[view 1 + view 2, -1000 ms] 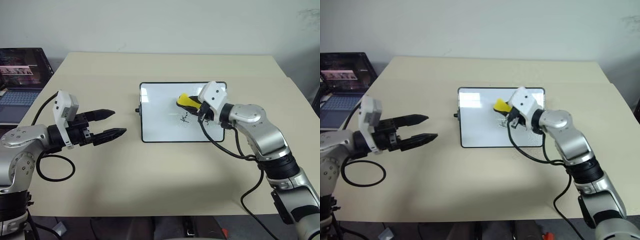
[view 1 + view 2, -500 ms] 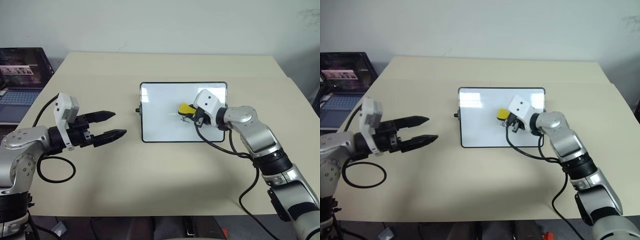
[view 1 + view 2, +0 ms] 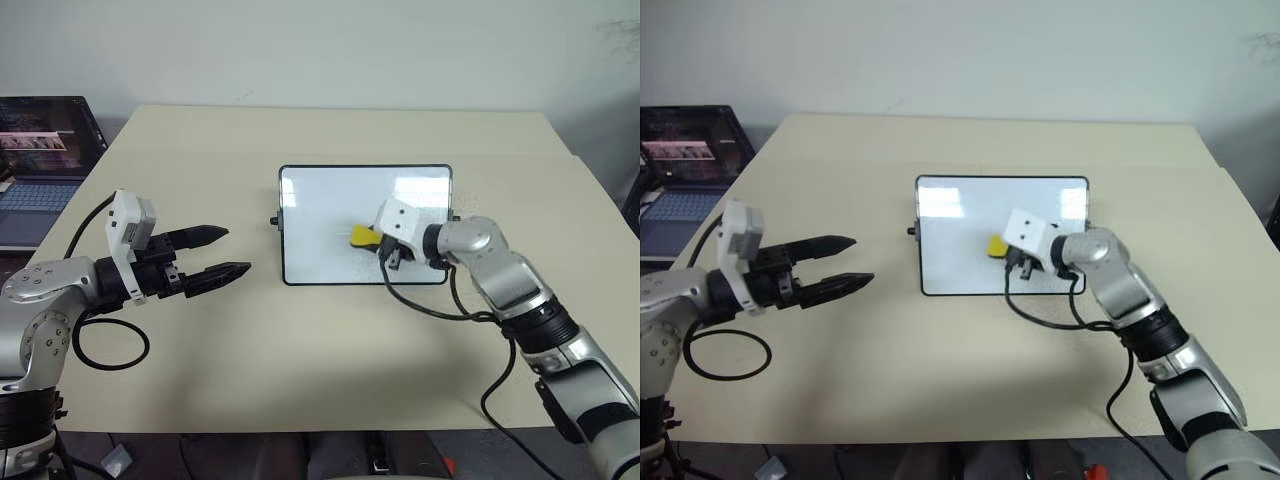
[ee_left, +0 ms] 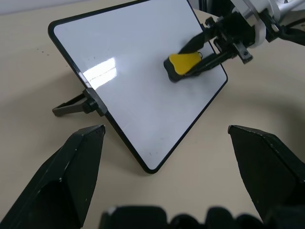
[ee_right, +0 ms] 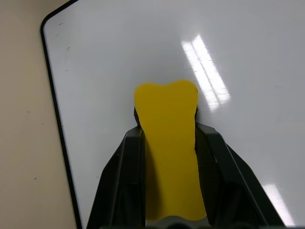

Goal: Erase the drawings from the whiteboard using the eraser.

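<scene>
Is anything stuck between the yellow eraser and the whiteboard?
No, nothing visible is in the way. The right gripper holds the eraser flat against the whiteboard. No drawings show on the white surface around it.

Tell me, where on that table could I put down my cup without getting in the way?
The table is bare behind the whiteboard, along its near edge, and at the far right corner. It is crowded at the board, where the right gripper presses the yellow eraser, and left of it, around the left gripper and cable.
</scene>
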`<state>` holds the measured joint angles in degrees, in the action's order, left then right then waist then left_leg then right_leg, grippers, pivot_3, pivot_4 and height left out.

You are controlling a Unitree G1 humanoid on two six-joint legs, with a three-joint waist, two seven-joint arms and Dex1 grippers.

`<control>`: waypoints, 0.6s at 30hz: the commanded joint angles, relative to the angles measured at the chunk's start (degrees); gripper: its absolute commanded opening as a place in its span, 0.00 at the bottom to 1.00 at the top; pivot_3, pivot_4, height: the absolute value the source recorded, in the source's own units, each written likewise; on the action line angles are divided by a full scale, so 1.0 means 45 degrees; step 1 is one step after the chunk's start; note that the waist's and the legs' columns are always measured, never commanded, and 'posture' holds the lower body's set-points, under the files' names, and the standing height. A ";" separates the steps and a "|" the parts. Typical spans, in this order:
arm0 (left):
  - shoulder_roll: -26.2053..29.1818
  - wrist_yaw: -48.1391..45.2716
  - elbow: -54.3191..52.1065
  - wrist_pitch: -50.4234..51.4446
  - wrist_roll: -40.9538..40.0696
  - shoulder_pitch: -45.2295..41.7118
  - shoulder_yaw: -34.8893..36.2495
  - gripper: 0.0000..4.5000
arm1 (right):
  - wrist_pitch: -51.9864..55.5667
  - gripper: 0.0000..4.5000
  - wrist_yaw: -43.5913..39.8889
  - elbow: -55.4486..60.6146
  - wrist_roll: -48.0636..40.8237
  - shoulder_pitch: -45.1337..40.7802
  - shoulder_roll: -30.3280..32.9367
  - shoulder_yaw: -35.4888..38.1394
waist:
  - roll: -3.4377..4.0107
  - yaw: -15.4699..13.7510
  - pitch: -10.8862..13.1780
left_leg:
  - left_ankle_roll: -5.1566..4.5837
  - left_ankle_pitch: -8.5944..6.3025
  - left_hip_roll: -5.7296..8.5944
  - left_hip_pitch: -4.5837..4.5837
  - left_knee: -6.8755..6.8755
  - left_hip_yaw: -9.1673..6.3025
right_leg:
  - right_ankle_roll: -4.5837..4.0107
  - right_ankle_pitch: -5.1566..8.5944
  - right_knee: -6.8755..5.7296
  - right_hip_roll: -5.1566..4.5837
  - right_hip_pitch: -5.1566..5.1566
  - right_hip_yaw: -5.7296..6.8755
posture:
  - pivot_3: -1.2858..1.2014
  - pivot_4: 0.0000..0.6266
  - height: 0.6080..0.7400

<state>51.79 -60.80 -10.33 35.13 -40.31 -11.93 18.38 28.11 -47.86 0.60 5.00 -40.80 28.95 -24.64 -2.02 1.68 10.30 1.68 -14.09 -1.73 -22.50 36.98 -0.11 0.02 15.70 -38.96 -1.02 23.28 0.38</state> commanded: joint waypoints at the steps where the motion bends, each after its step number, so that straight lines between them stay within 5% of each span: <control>1: 0.0047 -0.0132 0.0111 -0.0369 -0.0016 -0.0204 0.0389 1.00 | 0.0443 0.24 -0.0142 0.0308 0.0309 0.0507 0.0159 -0.0226 | 0.0000 -0.0001 0.0000 | 0.0000 0.0000 0.0000 0.0003 0.0000 0.0002 | 0.0000 0.0000 0.0000 -0.0001 -0.0001 -0.0002 | 0.52 0.24 1.00; 18: 0.0099 -0.0270 0.0352 -0.0538 0.0103 -0.0504 0.0200 1.00 | -0.0289 0.24 0.0473 -0.1308 0.0998 -0.1445 0.0892 0.0814 | -0.0003 -0.0011 -0.0002 | -0.0011 0.0013 0.0001 0.0016 0.0013 0.0010 | 0.0008 -0.0003 -0.0003 -0.0001 -0.0009 -0.0001 | 0.52 0.24 1.00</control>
<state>51.79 -61.91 -8.39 33.46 -39.80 -13.26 18.15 26.68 -47.38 -3.29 7.74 -46.34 31.68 -23.27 -2.04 1.64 10.29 1.63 -14.03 -1.73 -22.43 37.04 -0.07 0.05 15.69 -38.98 -1.02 23.24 0.37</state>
